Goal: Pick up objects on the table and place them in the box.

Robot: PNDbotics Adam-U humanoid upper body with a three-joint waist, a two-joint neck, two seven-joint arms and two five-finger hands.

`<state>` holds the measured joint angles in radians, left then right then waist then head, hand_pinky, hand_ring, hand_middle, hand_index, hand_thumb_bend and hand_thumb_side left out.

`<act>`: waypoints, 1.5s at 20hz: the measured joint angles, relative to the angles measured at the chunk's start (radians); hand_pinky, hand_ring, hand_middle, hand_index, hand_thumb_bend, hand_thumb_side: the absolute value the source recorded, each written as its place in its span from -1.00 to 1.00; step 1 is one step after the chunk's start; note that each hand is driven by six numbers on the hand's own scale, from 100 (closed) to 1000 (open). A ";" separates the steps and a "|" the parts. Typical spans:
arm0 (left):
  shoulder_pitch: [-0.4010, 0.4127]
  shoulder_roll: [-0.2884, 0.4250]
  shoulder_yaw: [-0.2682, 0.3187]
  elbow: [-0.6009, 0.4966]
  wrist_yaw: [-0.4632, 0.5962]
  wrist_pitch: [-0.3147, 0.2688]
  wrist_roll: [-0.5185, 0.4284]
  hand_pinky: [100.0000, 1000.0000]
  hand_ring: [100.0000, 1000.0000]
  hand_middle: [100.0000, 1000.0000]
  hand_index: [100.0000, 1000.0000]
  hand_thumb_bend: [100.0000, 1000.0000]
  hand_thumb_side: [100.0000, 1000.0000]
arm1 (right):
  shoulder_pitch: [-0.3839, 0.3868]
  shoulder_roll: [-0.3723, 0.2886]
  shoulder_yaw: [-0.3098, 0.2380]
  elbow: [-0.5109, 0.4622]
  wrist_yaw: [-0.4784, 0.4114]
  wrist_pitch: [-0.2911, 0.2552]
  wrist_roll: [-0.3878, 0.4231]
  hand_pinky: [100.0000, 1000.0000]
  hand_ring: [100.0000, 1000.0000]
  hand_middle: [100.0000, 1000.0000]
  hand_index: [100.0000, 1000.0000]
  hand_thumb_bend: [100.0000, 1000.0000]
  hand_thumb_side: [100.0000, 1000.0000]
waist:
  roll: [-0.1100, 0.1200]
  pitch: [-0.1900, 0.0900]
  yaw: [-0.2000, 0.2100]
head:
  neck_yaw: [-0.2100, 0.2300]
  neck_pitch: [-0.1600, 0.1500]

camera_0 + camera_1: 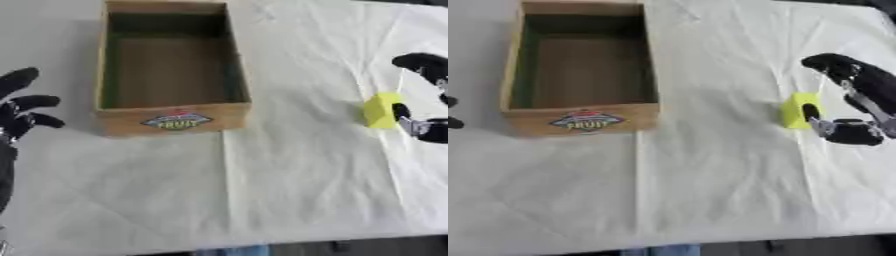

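Where the right hand (852, 107) reaches in from the right edge, curls around a small yellow block (798, 110): thumb pressed on the block's right face, upper fingers arched above and just behind it, so apparently closing on it rather than fully clamped. Sits on the white cloth covering the table (710, 190), still resting there, not lifted as far as can be judged. Lies directly left of the palm, on the hand's inner side, its longer axis roughly upright in the view. Stands well apart from the wooden box (171, 120), which sits far to the left with its long axis running away from the robot, open and holding nothing visible, a fruit label on the near wall. Calls next for a lift and a long carry leftward over the near-right wall. Rests idle at the left edge, the left hand (22, 107), fingers spread and relaxed, nearer the box yet far from the block.
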<state>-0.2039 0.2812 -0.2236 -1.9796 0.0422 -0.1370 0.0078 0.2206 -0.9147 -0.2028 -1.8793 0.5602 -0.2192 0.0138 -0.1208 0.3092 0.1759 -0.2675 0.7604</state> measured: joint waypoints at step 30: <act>-0.007 0.000 -0.005 0.000 0.000 0.001 -0.003 0.07 0.38 0.63 0.63 -1.00 0.90 | -0.077 0.014 0.025 0.220 -0.024 0.004 0.060 0.77 0.92 0.78 1.00 -1.00 -0.59 | 0.005 0.011 0.036 | -0.013 0.004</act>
<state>-0.2112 0.2812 -0.2289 -1.9797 0.0422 -0.1361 0.0045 0.1434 -0.9008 -0.1779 -1.6590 0.5363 -0.2155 0.0737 -0.1158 0.3204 0.2117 -0.2807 0.7648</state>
